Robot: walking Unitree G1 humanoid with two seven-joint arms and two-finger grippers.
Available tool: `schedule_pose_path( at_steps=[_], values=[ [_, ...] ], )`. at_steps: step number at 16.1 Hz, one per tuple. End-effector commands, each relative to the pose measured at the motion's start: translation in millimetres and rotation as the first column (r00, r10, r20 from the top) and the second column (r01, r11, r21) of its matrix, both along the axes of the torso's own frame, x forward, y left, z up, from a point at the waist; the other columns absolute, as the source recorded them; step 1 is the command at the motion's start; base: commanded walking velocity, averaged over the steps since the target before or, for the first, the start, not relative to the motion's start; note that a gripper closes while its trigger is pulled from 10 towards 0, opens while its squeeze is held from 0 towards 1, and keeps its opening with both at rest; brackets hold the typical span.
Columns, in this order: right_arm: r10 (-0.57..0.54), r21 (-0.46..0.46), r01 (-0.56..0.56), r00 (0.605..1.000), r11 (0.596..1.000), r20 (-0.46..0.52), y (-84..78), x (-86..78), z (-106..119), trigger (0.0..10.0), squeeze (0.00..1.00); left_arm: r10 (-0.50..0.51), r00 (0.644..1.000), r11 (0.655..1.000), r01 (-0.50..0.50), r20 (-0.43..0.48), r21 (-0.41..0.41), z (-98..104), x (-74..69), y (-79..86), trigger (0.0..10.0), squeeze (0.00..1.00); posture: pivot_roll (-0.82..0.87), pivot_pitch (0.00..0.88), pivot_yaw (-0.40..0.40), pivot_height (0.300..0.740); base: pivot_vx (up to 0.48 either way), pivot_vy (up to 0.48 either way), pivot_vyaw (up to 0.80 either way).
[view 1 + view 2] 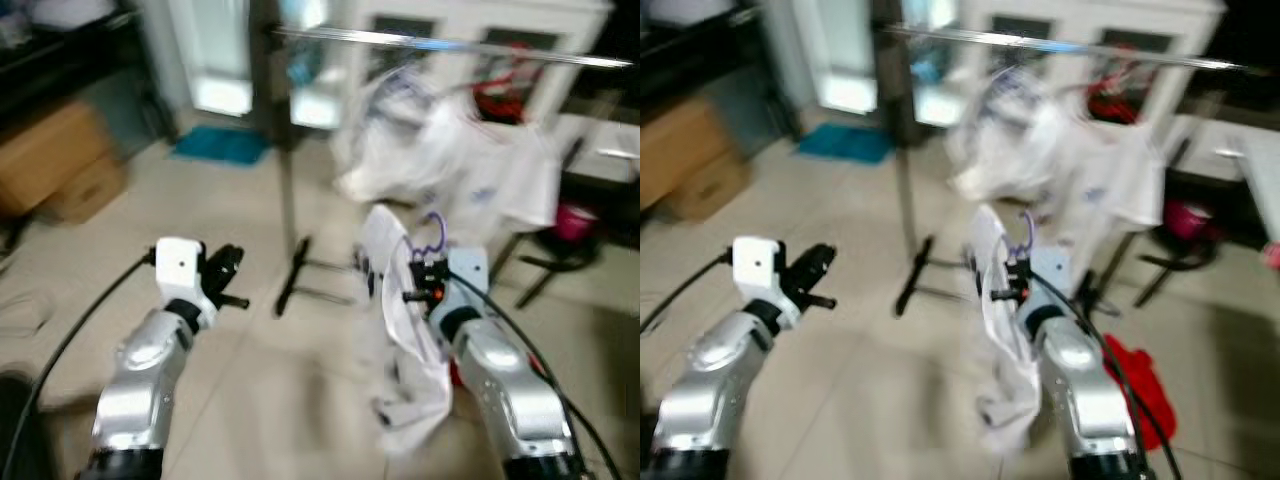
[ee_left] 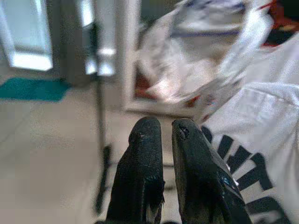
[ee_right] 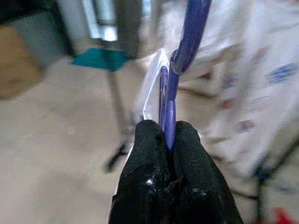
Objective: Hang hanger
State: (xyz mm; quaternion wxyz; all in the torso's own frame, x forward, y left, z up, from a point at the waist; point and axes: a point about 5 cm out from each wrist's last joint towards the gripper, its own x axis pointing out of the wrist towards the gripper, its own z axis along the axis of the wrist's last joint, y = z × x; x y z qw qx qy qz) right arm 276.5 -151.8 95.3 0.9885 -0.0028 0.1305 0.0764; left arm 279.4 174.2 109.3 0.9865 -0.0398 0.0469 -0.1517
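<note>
My right gripper [image 1: 428, 274] is shut on a purple hanger [image 3: 180, 60], whose hook [image 1: 432, 232] curls up above the fingers. A white garment [image 1: 405, 330] hangs from the hanger and drapes down along my right arm. The metal clothes rail [image 1: 450, 46] runs across the top of the view, well above and beyond the hanger, with white clothes [image 1: 450, 160] hanging on it. My left gripper [image 1: 226, 268] is held out at the left, fingers [image 2: 147, 172] shut on nothing, apart from the garment.
The rack's upright pole [image 1: 285, 170] and its black floor feet [image 1: 300, 275] stand between my arms. Cardboard boxes [image 1: 55, 165] sit at the far left, a teal mat [image 1: 220, 145] beyond. A red thing [image 1: 1145, 395] lies on the floor at my right.
</note>
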Motion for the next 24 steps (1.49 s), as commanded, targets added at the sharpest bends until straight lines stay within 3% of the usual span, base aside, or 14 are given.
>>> schedule_pose_path(
  at_steps=[1, 4, 8, 9, 11, 12, 17, 18, 20, 24],
  values=[
    [0.010, -0.033, -0.008, 0.998, 0.999, 0.064, -1.3, 6.2, 12, 10.0, 0.00, -0.014, 1.000, 1.000, 0.014, 0.010, 0.007, 2, -1.1, -6.2, 10.0, 0.00, -0.11, 0.000, -0.009, 0.740, 0.469, 0.000, 0.00],
    [0.031, -0.007, -0.031, 0.998, 1.000, 0.062, 0.8, 12.8, 12, 10.0, 0.00, -0.026, 0.999, 0.999, 0.025, 0.018, 0.023, 5, -8.3, -7.2, 10.0, 0.00, -0.08, 0.000, -0.044, 0.740, 0.469, 0.000, 0.00],
    [0.104, -0.024, -0.102, 0.993, 0.994, 0.051, 5.1, 12.9, 14, 10.0, 0.00, -0.043, 0.999, 0.998, 0.042, 0.021, 0.056, 5, -7.6, -6.7, 10.0, 0.00, -0.11, 0.000, -0.040, 0.740, 0.472, 0.000, 0.00],
    [0.204, 0.002, -0.204, 0.979, 0.979, 0.017, 9.8, 5.5, 14, 10.0, 0.00, -0.059, 0.998, 0.997, 0.058, 0.021, 0.053, 6, -7.6, -8.4, 10.0, 0.00, -0.13, 0.000, -0.026, 0.740, 0.472, 0.000, 0.00],
    [0.371, -0.116, -0.372, 0.928, 0.921, -0.035, 15.9, -8.6, 10, 10.0, 0.00, -0.077, 0.997, 0.996, 0.076, 0.009, 0.056, 3, -8.4, -9.7, 10.0, 0.00, -0.14, 0.000, -0.013, 0.740, 0.471, 0.000, 0.40],
    [0.388, -0.100, -0.390, 0.921, 0.915, -0.039, 17.4, -12.0, 11, 10.0, 0.00, -0.083, 0.997, 0.995, 0.082, 0.005, 0.059, 3, -8.2, -9.6, 10.0, 0.00, -0.14, 0.000, -0.012, 0.740, 0.472, 0.000, 0.80],
    [0.295, -0.031, -0.295, 0.955, 0.955, 0.013, 22.6, -2.2, 22, 10.0, 0.00, -0.119, 0.993, 0.989, 0.118, 0.014, 0.091, 9, -9.7, -11.3, 10.0, 0.00, -0.09, 0.000, -0.022, 0.740, 0.472, 0.000, 0.14],
    [0.244, -0.026, -0.245, 0.970, 0.969, -0.021, 20.5, 0.0, 20, 10.0, 0.00, -0.143, 0.990, 0.986, 0.141, 0.011, 0.089, 9, -11.2, -13.2, 10.0, 0.00, -0.09, 0.000, -0.022, 0.740, 0.469, 0.000, 0.00],
    [0.149, -0.030, -0.150, 0.988, 0.988, -0.051, 11.5, 0.9, 20, 10.0, 0.00, -0.207, 0.978, 0.975, 0.206, -0.004, 0.088, 6, -12.4, -18.3, 10.0, 0.00, -0.10, 0.000, -0.011, 0.740, 0.472, 0.000, -0.80],
    [0.111, -0.051, -0.114, 0.992, 0.992, -0.065, 5.9, -4.5, 25, 10.0, 0.00, -0.229, 0.973, 0.970, 0.230, -0.023, 0.084, 5, -13.8, -20.4, 10.0, 0.00, -0.10, 0.000, -0.007, 0.740, 0.472, 0.000, -0.80]
  ],
)
